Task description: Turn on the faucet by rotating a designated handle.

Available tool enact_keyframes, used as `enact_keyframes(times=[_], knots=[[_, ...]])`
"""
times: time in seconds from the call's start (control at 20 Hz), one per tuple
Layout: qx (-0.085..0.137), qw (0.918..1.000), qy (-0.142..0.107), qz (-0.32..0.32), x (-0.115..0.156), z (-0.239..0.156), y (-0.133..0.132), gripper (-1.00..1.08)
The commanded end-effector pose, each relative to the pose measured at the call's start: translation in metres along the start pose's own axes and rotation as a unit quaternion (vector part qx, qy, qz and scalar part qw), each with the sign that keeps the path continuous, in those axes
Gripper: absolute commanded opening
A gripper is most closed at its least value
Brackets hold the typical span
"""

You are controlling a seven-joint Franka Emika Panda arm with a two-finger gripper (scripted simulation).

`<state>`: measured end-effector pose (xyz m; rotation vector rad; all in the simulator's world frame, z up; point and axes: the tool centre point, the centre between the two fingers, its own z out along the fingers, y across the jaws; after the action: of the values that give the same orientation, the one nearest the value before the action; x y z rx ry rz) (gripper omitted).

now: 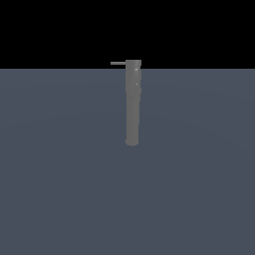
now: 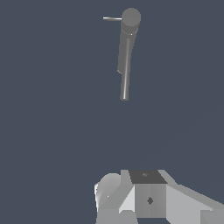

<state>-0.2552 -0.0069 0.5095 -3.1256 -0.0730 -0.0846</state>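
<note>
a thin target, a long way to reach

the table (image 1: 60,199) is a flat blue-grey plane carrying only the faucet (image 1: 132,104), a grey cylinder standing near the middle of the exterior view. the white hand (image 2: 144,197) shows only in the wrist view, well apart from the faucet; whether it is released or clenched cannot be told. the handle (image 1: 118,63) juts from the capped end toward the exterior view's left. being so slim, it could be missed or slipped off, and a misaligned approach would likely strike the cylinder instead.

place: bare simulated scene | evidence: flat slate-blue floor (image 1: 60,199), black backdrop, possibly no room
</note>
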Motion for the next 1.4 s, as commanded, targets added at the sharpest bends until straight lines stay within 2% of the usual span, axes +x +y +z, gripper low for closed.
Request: enact_keyframes(times=[0.0,0.25,0.6,1.35], knots=[[0.0,1.0,0.0,0.0,0.0,0.0,0.0,-1.0],[0.0,1.0,0.0,0.0,0.006,0.004,-0.001,-1.0],[-0.001,1.0,-0.003,0.003,0.032,0.023,-0.003,-1.0],[-0.002,0.9999,-0.011,0.013,0.136,0.097,-0.011,-1.0]])
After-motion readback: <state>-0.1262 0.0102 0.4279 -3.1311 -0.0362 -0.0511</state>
